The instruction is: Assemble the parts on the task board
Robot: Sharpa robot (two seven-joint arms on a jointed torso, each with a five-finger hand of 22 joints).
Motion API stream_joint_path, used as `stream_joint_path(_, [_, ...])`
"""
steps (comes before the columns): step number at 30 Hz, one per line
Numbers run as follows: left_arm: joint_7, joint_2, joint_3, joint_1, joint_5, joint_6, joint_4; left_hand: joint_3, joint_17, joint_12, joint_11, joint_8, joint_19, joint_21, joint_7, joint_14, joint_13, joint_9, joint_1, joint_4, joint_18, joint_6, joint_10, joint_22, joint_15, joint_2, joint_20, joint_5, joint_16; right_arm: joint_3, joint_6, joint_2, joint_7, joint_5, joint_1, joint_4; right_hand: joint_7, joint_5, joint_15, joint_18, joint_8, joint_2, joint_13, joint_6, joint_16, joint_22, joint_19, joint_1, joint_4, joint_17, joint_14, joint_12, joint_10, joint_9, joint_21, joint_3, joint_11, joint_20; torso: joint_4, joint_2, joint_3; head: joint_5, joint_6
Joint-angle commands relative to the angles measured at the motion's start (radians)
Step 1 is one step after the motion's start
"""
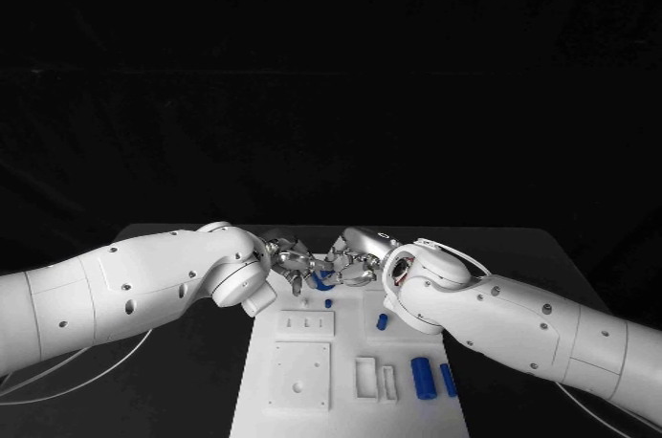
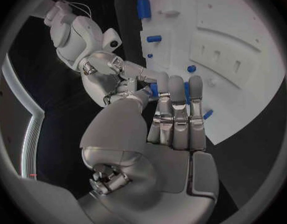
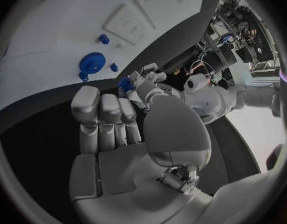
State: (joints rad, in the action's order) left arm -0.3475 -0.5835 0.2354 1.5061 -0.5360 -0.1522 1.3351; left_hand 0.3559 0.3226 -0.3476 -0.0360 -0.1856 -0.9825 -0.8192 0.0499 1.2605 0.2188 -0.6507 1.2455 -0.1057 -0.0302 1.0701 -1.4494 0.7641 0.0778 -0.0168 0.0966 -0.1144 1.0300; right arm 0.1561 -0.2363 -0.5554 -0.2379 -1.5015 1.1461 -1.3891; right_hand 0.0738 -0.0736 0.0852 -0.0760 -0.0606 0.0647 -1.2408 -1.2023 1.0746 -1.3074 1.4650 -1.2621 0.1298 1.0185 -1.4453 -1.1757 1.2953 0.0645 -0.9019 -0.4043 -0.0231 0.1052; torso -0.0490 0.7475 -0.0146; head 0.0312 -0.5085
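Both hands meet over the far end of the white task board [image 1: 311,381]. My left hand [image 1: 283,258] pinches a small blue part [image 3: 126,83] at its fingertips; the same part [image 2: 154,88] shows beside its thumb. My right hand [image 1: 362,258] hovers close opposite, its fingers [image 3: 101,115] curled nearly shut. A blue gear [image 3: 92,62] lies on the board just under the hands. A blue piece [image 1: 321,281] shows between the two hands; whether it is the gear or the held part I cannot tell.
More blue parts lie on the board: a short peg [image 1: 383,320], a tiny one [image 1: 328,303], and two cylinders [image 1: 422,376] near the front right. Raised white blocks with slots [image 1: 306,321] and a holed plate [image 1: 299,376] sit at the board's left. Black table [image 1: 207,381] surrounds it.
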Motion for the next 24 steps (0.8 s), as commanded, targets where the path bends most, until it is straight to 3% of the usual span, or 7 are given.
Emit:
stream_joint_path(1, [-0.011, 0.001, 0.001, 0.002, -0.006, 0.018, -0.001, 0.142, 0.004, -0.002, -0.002, -0.007, -0.003, -0.005, -0.015, 0.002, 0.003, -0.005, -0.007, 0.134, -0.001, 0.028, -0.008, 0.003, 0.005, -0.002, 0.005, 0.003, 0.007, 0.002, 0.001, 0.002, 0.005, -0.008, 0.002, 0.002, -0.016, -0.010, 0.007, 0.002, -0.002, -0.003, 0.002, -0.027, -0.007, -0.110, 0.052, 0.002, -0.005, -0.001, 0.001, 0.006, -0.005, 0.001, 0.006, 0.002, -0.006, 0.007, 0.0002, 0.000, 0.0000, 0.001, -0.001])
stream_joint_path(6, [-0.010, 0.002, 0.001, 0.002, -0.007, 0.009, -0.002, 0.145, 0.013, -0.011, -0.009, -0.022, -0.012, -0.011, -0.024, 0.013, 0.010, -0.025, -0.014, 0.136, -0.001, 0.047, -0.023, 0.008, 0.012, 0.012, 0.010, -0.024, 0.020, 0.000, -0.007, 0.003, 0.007, -0.004, 0.002, 0.004, -0.015, -0.065, 0.006, 0.000, -0.002, 0.028, 0.017, -0.013, -0.017, -0.108, 0.050, 0.020, -0.025, -0.010, 0.003, 0.024, -0.015, 0.000, 0.016, 0.046, -0.004, 0.006, 0.0006, -0.001, 0.0007, 0.000, -0.002])
stream_joint_path(10, [-0.007, 0.003, 0.001, 0.002, -0.009, -0.005, -0.005, 0.156, 0.026, -0.016, -0.019, -0.027, -0.022, -0.023, -0.033, 0.027, 0.013, -0.044, -0.029, 0.146, -0.002, 0.069, -0.043, 0.016, 0.020, 0.040, 0.019, -0.099, 0.037, -0.001, -0.019, 0.002, 0.010, -0.002, 0.002, 0.005, -0.014, -0.070, 0.005, -0.002, -0.002, 0.036, 0.026, -0.004, -0.023, -0.107, 0.050, 0.004, -0.052, -0.014, 0.002, 0.031, -0.018, 0.000, 0.025, 0.081, -0.003, 0.004, 0.0009, -0.001, 0.0009, 0.000, -0.003])
stream_joint_path(15, [-0.007, 0.003, 0.001, 0.002, -0.006, -0.008, -0.008, 0.170, 0.053, -0.008, -0.024, 0.031, -0.024, -0.027, -0.040, 0.029, 0.016, -0.090, -0.045, 0.154, 0.002, 0.112, -0.058, 0.022, 0.025, 0.060, 0.024, -0.111, 0.040, -0.003, -0.027, 0.001, 0.011, -0.001, 0.002, 0.005, -0.013, -0.067, 0.005, -0.003, -0.002, 0.036, 0.028, -0.005, -0.024, -0.107, 0.052, -0.007, -0.061, -0.015, 0.002, 0.031, -0.018, 0.000, 0.026, 0.084, -0.003, 0.004, 0.0017, 0.000, 0.0012, 0.001, -0.004])
stream_joint_path(17, [-0.008, 0.003, 0.001, 0.002, -0.003, -0.006, -0.008, 0.168, 0.061, -0.008, -0.024, 0.049, -0.024, -0.027, -0.042, 0.032, 0.018, -0.104, -0.043, 0.159, 0.002, 0.127, -0.060, 0.024, 0.026, 0.071, 0.025, -0.118, 0.037, -0.004, -0.033, 0.000, 0.011, -0.001, 0.002, 0.005, -0.016, -0.036, 0.006, -0.002, -0.002, 0.022, 0.027, -0.016, -0.024, -0.108, 0.052, -0.021, -0.056, -0.014, 0.002, 0.029, -0.017, 0.000, 0.026, 0.069, -0.005, 0.004, 0.0009, 0.000, 0.0010, 0.002, -0.003])
stream_joint_path(19, [-0.008, 0.004, 0.001, 0.002, -0.001, -0.004, -0.007, 0.173, 0.080, -0.009, -0.025, 0.103, -0.022, -0.028, -0.042, 0.033, 0.018, -0.133, -0.038, 0.152, 0.004, 0.151, -0.059, 0.029, 0.027, 0.077, 0.027, -0.120, 0.029, -0.005, -0.038, 0.000, 0.012, -0.001, 0.002, 0.004, -0.016, -0.028, 0.006, -0.001, -0.002, 0.019, 0.027, -0.021, -0.024, -0.108, 0.052, -0.022, -0.050, -0.014, 0.002, 0.029, -0.017, 0.000, 0.026, 0.052, -0.006, 0.005, 0.0010, 0.000, 0.0012, 0.002, -0.003])
stream_joint_path(24, [-0.010, 0.004, 0.001, 0.002, 0.004, 0.002, -0.007, 0.170, 0.086, -0.008, -0.025, 0.111, -0.022, -0.027, -0.043, 0.035, 0.017, -0.148, -0.037, 0.156, 0.002, 0.156, -0.060, 0.030, 0.027, 0.081, 0.026, -0.127, 0.025, -0.006, -0.045, -0.001, 0.012, 0.000, 0.002, 0.004, -0.017, -0.009, 0.007, 0.000, -0.002, 0.006, 0.028, -0.029, -0.024, -0.109, 0.053, -0.012, -0.025, -0.012, 0.001, 0.027, -0.017, 0.001, 0.025, 0.016, -0.007, 0.007, -0.0001, 0.000, 0.0011, 0.004, -0.004])
